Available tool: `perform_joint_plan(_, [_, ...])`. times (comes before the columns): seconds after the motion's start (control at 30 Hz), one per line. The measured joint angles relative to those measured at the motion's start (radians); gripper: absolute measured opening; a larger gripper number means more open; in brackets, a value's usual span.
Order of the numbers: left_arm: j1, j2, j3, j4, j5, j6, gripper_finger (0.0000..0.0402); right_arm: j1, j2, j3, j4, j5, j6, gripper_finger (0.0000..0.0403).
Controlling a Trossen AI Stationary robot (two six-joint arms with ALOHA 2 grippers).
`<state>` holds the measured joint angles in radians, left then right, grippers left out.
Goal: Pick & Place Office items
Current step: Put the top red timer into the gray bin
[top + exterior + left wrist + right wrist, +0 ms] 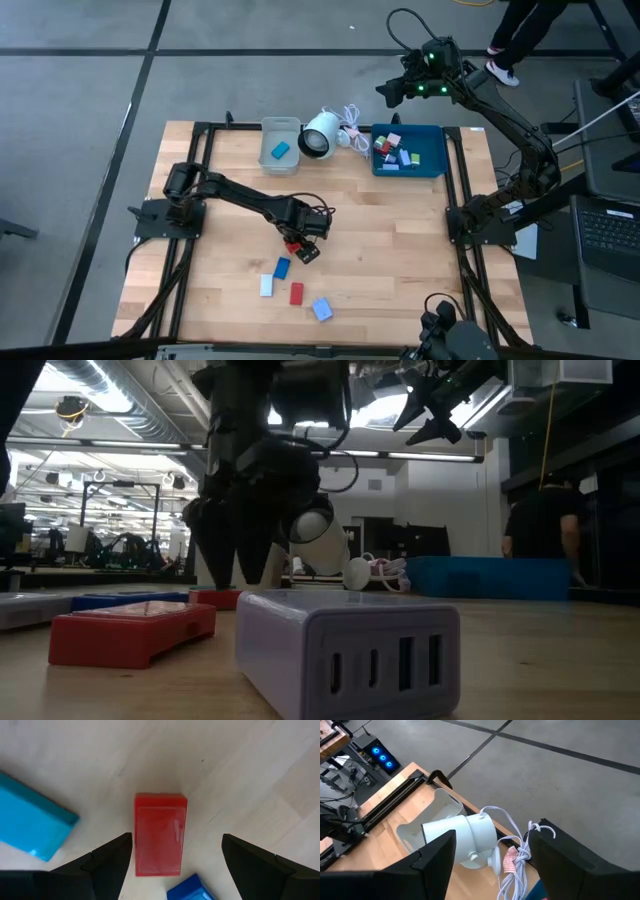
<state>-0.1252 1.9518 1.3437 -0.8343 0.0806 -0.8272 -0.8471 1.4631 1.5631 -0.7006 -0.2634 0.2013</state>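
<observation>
2 open fingers of your left gripper (172, 852) straddle the red block (160, 834), its long axis running between them, just beside the blue block (282, 267). No writing is readable. Your right gripper (388, 92), fingers apart, waits beyond the blue tray (432, 166).

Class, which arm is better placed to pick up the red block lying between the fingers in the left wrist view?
Left: its gripper hangs open directly over the red block; the right gripper sits beyond the table's far edge.

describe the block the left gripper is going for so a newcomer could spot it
On the wooden table, find the left gripper near the middle. Directly under its open fingers lies a red block. A second red block lies nearer the table's front edge, among the blue ones.
</observation>
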Motion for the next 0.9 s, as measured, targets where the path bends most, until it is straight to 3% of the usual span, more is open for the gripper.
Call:
perform_joint_plan(0.23, [-0.004,0.06,0.005,-0.007,0.062,0.01,0.0301,0.0,0.0,0.0,0.0,0.009,0.023,0.0256])
perform_joint_plan(0.33, [-0.013,0.075,0.005,-0.013,0.034,0.012,0.0288,0.0,0.0,0.0,0.0,0.009,0.024,0.0256])
perform_joint_plan(0.43, [-0.011,0.076,0.004,-0.013,0.025,0.009,0.0253,0.0,0.0,0.0,0.0,0.009,0.024,0.0256])
perform_joint_plan(0.63, [0.009,0.077,0.002,-0.022,0.025,0.008,0.0148,0.0,0.0,0.0,0.0,0.01,0.023,0.0256])
perform_joint_plan(0.9, [0.029,0.041,-0.005,0.011,0.026,0.01,0.0148,0.0,0.0,0.0,0.0,0.012,0.019,0.0256])
